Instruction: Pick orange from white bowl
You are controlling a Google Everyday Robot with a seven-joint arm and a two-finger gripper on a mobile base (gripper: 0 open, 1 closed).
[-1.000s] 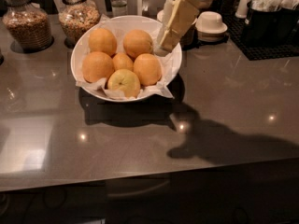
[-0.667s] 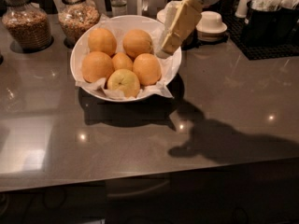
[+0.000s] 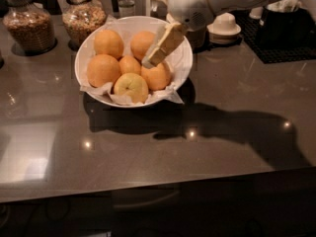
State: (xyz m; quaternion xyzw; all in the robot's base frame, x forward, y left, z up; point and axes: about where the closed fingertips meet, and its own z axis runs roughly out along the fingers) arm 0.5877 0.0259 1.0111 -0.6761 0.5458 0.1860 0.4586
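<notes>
Oranges (image 3: 103,69) are bright orange, one fruit (image 3: 131,86) up front looks pale yellow, bowl (image 3: 183,58) glossy white, table (image 3: 148,157) dark grey-brown, cream hand (image 3: 150,61) over the bowl, upper middle.

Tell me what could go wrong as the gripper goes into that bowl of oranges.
The gripper sits low over the white bowl, close to an orange. The fruits are packed touching, so it might wedge between them or nudge one aside rather than grasp it. The crumpled paper could snag and lift. The front fruit looks paler and may not be an orange.
</notes>
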